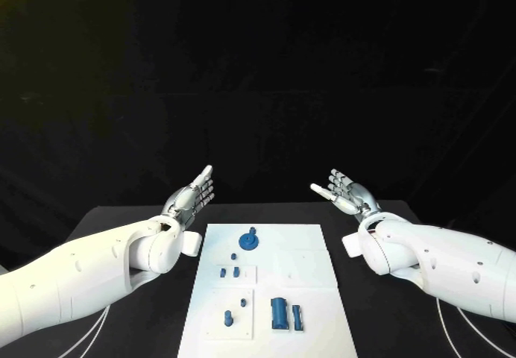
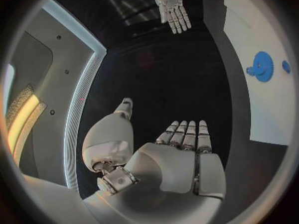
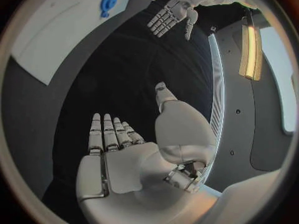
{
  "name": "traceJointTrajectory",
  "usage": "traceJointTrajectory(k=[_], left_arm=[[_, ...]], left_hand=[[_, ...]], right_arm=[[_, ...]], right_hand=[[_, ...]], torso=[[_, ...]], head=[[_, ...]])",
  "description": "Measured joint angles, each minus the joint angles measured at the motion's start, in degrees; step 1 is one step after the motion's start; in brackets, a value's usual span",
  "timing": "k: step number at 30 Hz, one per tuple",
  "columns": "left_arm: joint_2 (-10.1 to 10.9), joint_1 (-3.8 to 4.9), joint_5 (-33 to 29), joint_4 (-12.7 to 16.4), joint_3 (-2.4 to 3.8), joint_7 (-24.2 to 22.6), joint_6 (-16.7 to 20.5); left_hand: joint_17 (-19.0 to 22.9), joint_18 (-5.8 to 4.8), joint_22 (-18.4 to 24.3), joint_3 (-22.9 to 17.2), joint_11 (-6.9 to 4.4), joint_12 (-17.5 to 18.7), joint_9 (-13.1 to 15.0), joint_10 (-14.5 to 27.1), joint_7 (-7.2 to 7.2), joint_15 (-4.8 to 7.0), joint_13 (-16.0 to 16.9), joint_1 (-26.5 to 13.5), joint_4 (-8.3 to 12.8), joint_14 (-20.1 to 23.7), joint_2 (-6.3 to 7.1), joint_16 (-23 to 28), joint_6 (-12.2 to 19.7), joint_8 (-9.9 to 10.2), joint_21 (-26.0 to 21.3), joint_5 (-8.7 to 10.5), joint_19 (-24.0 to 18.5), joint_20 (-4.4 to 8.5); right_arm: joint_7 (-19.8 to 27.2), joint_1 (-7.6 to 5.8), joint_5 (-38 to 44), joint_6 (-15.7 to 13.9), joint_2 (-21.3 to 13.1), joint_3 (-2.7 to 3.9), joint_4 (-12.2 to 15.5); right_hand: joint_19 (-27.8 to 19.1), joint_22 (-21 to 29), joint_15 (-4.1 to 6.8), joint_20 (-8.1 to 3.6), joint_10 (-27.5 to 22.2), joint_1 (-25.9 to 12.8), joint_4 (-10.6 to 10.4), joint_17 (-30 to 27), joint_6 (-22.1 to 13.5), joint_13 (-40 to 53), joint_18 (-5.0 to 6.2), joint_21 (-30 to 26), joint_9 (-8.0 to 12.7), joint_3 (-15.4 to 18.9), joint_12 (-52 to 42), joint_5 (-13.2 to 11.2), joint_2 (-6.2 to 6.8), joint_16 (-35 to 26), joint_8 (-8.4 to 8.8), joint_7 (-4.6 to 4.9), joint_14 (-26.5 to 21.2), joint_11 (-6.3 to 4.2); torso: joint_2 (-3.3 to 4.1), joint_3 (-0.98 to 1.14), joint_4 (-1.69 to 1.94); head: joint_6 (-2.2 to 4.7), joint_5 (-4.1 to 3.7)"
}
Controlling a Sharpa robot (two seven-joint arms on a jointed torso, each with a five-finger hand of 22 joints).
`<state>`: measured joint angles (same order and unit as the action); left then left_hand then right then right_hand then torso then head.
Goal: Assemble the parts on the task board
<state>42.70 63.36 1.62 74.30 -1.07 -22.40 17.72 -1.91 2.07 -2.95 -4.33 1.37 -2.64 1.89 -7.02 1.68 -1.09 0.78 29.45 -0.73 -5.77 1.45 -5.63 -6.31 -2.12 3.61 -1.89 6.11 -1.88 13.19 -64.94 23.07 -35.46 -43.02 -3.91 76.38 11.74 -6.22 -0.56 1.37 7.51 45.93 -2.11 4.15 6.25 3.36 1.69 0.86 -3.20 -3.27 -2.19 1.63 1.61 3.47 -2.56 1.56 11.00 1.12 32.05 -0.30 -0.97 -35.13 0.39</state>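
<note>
The white task board lies in the middle of the black table. On its far part sits a round blue gear, also seen as a gear and a gear in the wrist views. Small blue pegs stand mid-board, and a blue cylinder with a slim blue bar lies near the front. My left hand is raised beyond the board's far left corner, fingers straight, holding nothing. My right hand is raised beyond the far right corner, fingers apart, empty.
Black table stretches on both sides of the board. My left forearm and right forearm flank the board. A dark curtain backs the scene.
</note>
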Motion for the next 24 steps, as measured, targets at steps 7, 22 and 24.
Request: traceJointTrajectory(k=[7, 22, 24], left_arm=[[1.0, -1.66, -0.4, 7.9, 0.5, -1.6, 8.3], [2.0, -3.12, -1.3, 15.5, 0.99, -5.4, 23.7], [2.0, -3.12, -1.4, 15.5, 1.0, -5.6, 24.3]], left_hand=[[1.3, -0.9, 2.0, 2.9, -0.86, 1.5, -1.2, 4.7, -1.18, 0.88, -0.5, -19.7, 0.6, 3.7, -0.98, 3.8, 4.3, 1.3, -2.4, 1.21, -4.0, 1.36], [1.8, -0.88, 2.9, 4.1, -1.35, 2.3, -1.8, 6.8, -1.69, 1.08, -0.7, -29.1, 0.7, 5.6, -1.5, 5.4, 6.0, 1.9, -3.4, 1.7, -5.9, 1.87], [1.9, -0.88, 2.9, 4.1, -1.35, 2.3, -1.8, 6.8, -1.69, 1.08, -0.7, -29.1, 0.7, 5.6, -1.5, 5.4, 6.0, 1.9, -3.4, 1.7, -5.9, 1.87]], right_arm=[[5.2, 2.72, -8.0, -2.6, -0.8, 2.27, 7.6], [13.9, 4.75, -21.3, -7.7, -1.7, 3.86, 13.5], [14.3, 4.75, -21.7, -7.9, -1.7, 3.86, 13.5]], right_hand=[[-7.9, 4.2, 0.4, -0.92, -5.0, -30.4, 1.6, -2.8, -4.1, -2.3, -0.87, -0.4, 2.2, 2.0, 1.4, -0.9, -1.13, -2.3, 1.49, -1.11, -7.4, -0.74], [-11.5, 6.1, 0.58, -1.36, -7.3, -45.6, 2.2, -4.0, -6.0, -3.3, -0.9, -0.6, 3.1, 3.0, 2.0, -1.4, -1.67, -3.1, 2.36, -1.58, -10.7, -1.16], [-11.5, 6.1, 0.58, -1.36, -7.3, -45.6, 2.2, -4.1, -6.0, -3.3, -0.9, -0.6, 3.1, 3.0, 2.0, -1.4, -1.6, -3.1, 2.36, -1.58, -10.7, -1.16]], torso=[[-0.69, 0.25, 0.76], [-0.86, 0.3, 0.96], [-0.86, 0.31, 0.97]], head=[[0.7, -0.36], [0.76, -0.39], [0.76, -0.39]])
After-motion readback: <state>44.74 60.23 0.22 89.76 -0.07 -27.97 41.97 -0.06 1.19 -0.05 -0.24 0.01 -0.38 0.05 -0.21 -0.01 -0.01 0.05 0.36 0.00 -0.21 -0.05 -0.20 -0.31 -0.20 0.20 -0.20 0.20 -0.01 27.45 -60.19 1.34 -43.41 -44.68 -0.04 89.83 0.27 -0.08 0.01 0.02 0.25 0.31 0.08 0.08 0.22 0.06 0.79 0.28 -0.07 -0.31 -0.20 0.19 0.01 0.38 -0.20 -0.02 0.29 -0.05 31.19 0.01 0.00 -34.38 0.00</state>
